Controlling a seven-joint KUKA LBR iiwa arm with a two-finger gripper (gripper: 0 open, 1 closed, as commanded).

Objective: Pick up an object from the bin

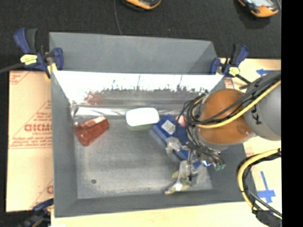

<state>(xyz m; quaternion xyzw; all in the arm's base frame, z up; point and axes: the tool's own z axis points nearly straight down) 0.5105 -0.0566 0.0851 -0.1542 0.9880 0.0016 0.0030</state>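
Note:
My gripper (188,167) is low in the bin's front right part, under the orange wrist cover. The small tan and grey thing (178,187) near the front wall is one of its fingers. A blue packet with a white label (165,126) lies just behind the gripper, partly hidden by the wrist. A white oval thing (142,117) rests to the left of the packet, near the back wall.
A red see-through block (92,130) lies at the left side of the bin. A small pink thing (180,120) peeks out beside the blue packet. The arm and its cables cover the bin's right wall. Bare floor spreads across the middle and front left.

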